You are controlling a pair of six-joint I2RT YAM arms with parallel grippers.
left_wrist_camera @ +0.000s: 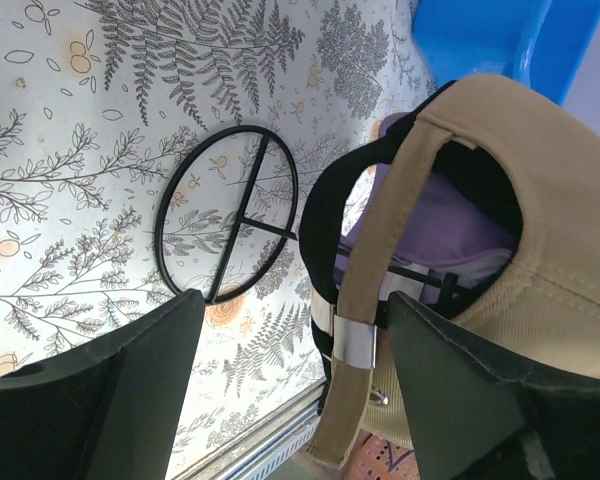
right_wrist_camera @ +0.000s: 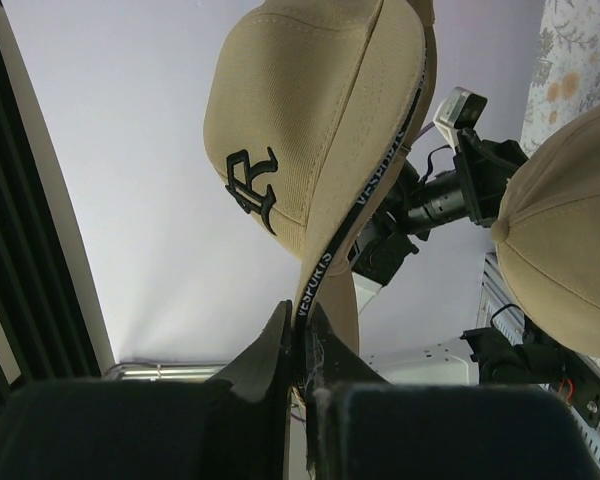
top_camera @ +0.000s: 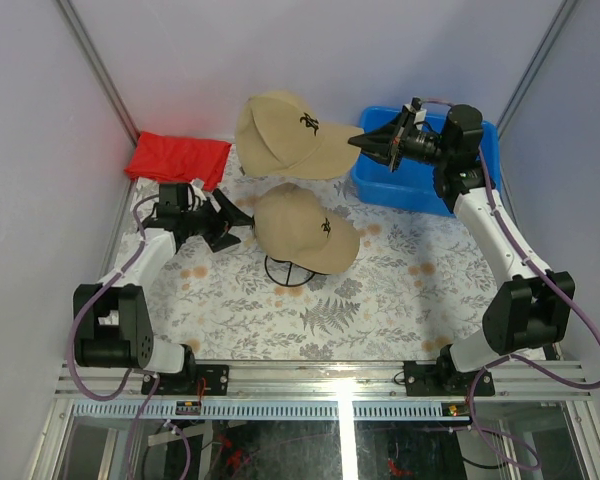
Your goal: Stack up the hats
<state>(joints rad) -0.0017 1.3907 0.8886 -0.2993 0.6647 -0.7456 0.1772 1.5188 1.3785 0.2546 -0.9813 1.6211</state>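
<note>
Hats (top_camera: 315, 232) stacked on stand (top_camera: 285, 272), right gripper (top_camera: 360, 143) pinching tan cap (top_camera: 280, 130) by brim

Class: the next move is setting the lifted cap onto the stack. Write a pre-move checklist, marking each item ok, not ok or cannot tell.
1. Right gripper shut on the lifted cap's brim: ok.
2. Left gripper open, holding nothing: ok.
3. Stack sits on the stand, tan over black over purple: ok.
4. Lifted cap directly over the stack: not ok, it hangs on the far side.
5. Left fingers clear of the stack's strap: cannot tell.
</note>
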